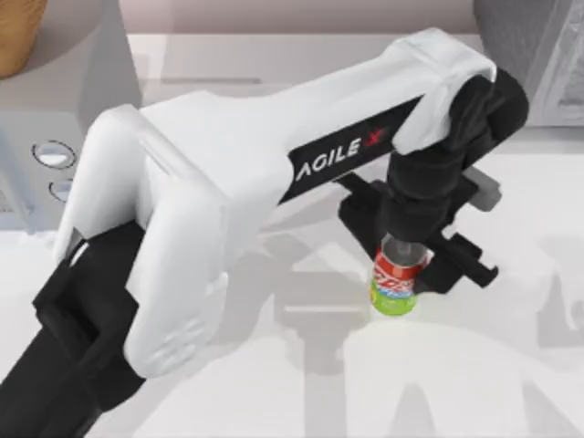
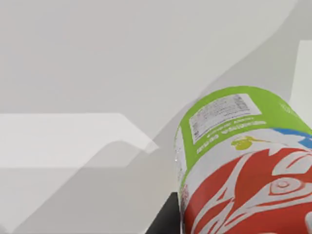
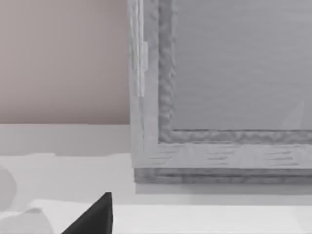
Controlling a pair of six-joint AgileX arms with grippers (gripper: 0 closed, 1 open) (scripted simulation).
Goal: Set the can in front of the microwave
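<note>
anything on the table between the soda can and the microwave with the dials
In the top view, the left arm's white link crosses above the stretch between the red and green soda can and the light grey microwave, hiding most of the table there.

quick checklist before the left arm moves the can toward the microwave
1. Left gripper at the can, right of the table's middle: ok.
2. Fingers closed on the can: cannot tell, the wrist hides them from above.
3. Can upright: ok, silver top faces up in the top view.
4. Can lifted off the table: cannot tell.
5. Microwave located at the table's left edge, dials facing the open table: ok.
6. Can in front of the microwave: not ok, it is far off to the right.
</note>
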